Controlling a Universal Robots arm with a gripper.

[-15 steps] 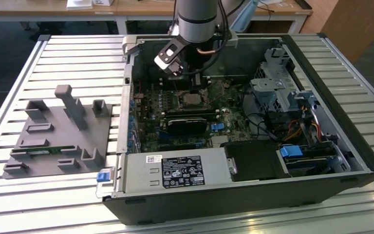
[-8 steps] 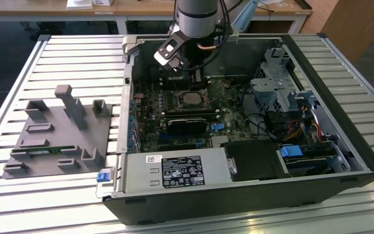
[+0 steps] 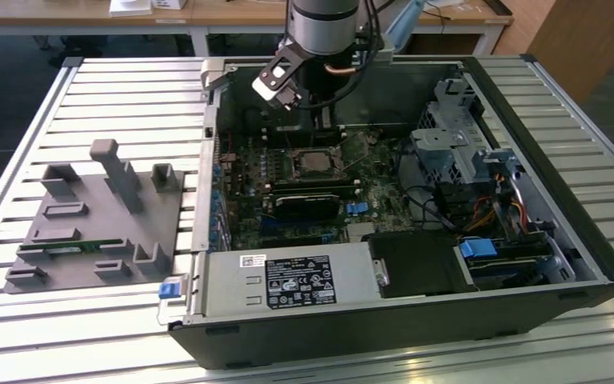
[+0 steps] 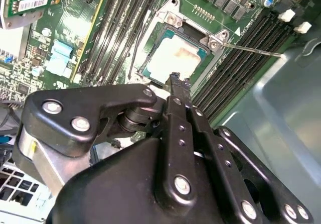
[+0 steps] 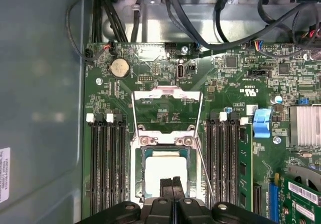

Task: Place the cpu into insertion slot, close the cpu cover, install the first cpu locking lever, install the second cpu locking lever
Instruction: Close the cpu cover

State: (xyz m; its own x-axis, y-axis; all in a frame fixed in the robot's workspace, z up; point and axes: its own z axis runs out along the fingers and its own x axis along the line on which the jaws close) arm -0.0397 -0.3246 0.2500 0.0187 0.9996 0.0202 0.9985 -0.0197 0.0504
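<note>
My tool [image 5: 172, 184], shut on nothing, points at the cpu [image 5: 161, 168] lying in the slot [image 5: 136, 179], which is at 6 o'clock from it in the exterior view. The cover [image 5: 167, 90] stands open, leaving the slot reachable.

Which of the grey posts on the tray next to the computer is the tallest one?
The post with the wide top, on the grey tray between a chunky block and a stubby post. It rises well above all the others.
</note>
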